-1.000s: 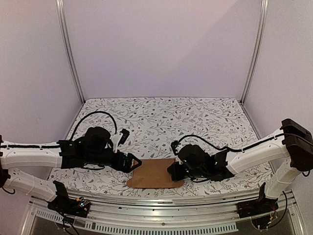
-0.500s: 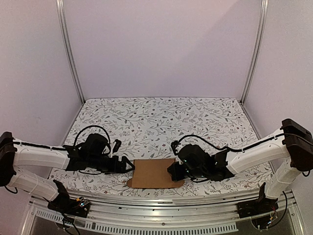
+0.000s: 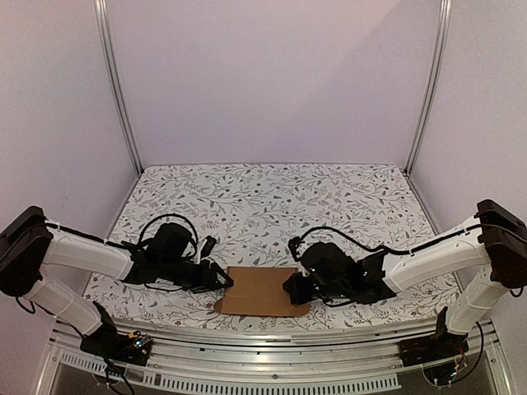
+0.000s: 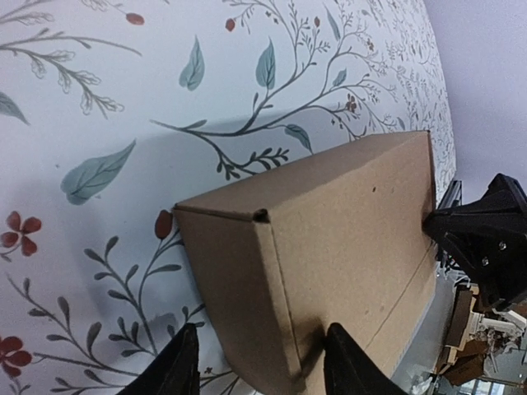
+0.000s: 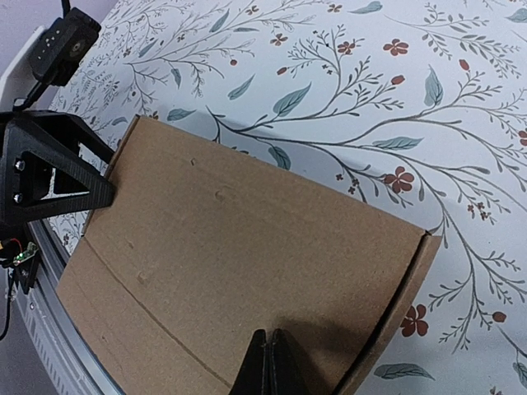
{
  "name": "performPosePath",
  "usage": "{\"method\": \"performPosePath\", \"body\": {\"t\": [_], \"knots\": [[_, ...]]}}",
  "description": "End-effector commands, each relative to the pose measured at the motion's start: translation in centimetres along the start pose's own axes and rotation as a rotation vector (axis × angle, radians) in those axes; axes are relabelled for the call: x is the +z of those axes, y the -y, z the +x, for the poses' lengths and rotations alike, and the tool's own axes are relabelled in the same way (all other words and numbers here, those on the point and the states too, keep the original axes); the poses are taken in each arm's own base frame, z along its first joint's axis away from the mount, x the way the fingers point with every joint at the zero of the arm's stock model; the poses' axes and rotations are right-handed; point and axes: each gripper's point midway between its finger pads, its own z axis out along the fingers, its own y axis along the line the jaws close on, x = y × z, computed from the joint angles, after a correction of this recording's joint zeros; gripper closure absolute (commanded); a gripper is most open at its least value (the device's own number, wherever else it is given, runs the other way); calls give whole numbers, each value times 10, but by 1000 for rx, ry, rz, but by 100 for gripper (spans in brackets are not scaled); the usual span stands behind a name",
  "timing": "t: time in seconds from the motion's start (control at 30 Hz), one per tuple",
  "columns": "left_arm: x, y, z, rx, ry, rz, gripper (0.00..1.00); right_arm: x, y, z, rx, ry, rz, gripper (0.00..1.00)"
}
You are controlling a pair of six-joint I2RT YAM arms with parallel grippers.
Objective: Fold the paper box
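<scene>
Your two grippers sit at opposite ends of the paper box, near the front edge of the floral table cover.

The box is plain brown cardboard, lying flat midway between the arms, with one crease running along its top. Your left gripper is spread open and astride the box's left end: one finger is over the cloth just beside it, the other over the cardboard, and neither is clamped on it. Your right gripper has its fingers pressed together at the box's right end; I cannot tell whether any cardboard is pinched between them. Since a second ago, your left gripper has moved down at the box's left edge. The box and your right gripper have stayed where they were.
</scene>
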Motion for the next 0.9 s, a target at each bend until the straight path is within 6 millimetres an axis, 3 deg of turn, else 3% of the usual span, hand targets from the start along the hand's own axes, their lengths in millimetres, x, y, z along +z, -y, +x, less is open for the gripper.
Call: {"method": "performPosePath", "body": {"t": [0.0, 0.1, 0.23, 0.5, 0.7, 0.87], "knots": [[2, -9, 1, -18, -10, -25, 57, -8, 11, 13, -30, -55, 44, 97], [2, -9, 1, -16, -11, -29, 69, -15, 8, 6, -38, -42, 43, 96], [3, -9, 1, -15, -12, -32, 76, -29, 2, -7, -43, -6, 33, 92], [4, -9, 0, -11, -12, -33, 88, -62, 21, -27, -50, 83, 125, 67], [4, -9, 0, -14, -15, -33, 93, -56, 33, -15, 31, 64, 150, 55], [2, -11, -1, -25, -3, -43, 95, -41, 32, 0, 95, 24, 122, 54]]}}
